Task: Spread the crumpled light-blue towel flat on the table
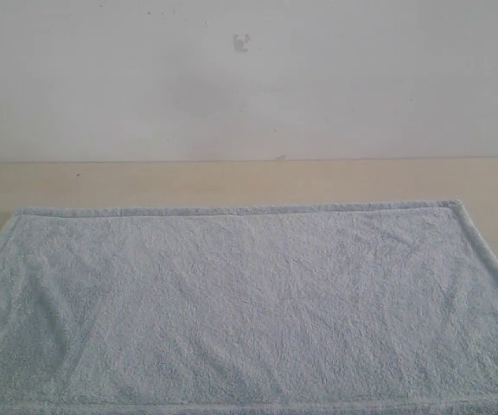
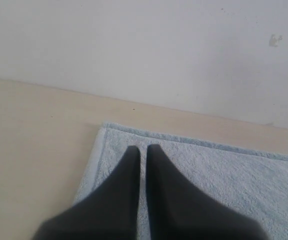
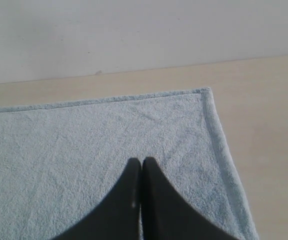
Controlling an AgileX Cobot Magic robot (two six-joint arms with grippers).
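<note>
The light-blue towel (image 1: pixel 249 303) lies spread flat across the cream table (image 1: pixel 232 181), its hemmed far edge straight, with only faint creases. Neither gripper shows in the exterior view. In the left wrist view my left gripper (image 2: pixel 143 148) hovers over the towel (image 2: pixel 224 175) near its far left corner, black fingers nearly together with a thin gap and nothing between them. In the right wrist view my right gripper (image 3: pixel 142 161) is above the towel (image 3: pixel 84 150) near its far right corner, fingers pressed together and empty. The white label is not visible.
A pale grey-white wall (image 1: pixel 249 78) rises behind the table, with a small mark on it (image 1: pixel 241 41). Bare tabletop borders the towel at the far side, left (image 2: pixel 34 140) and right (image 3: pixel 264 125).
</note>
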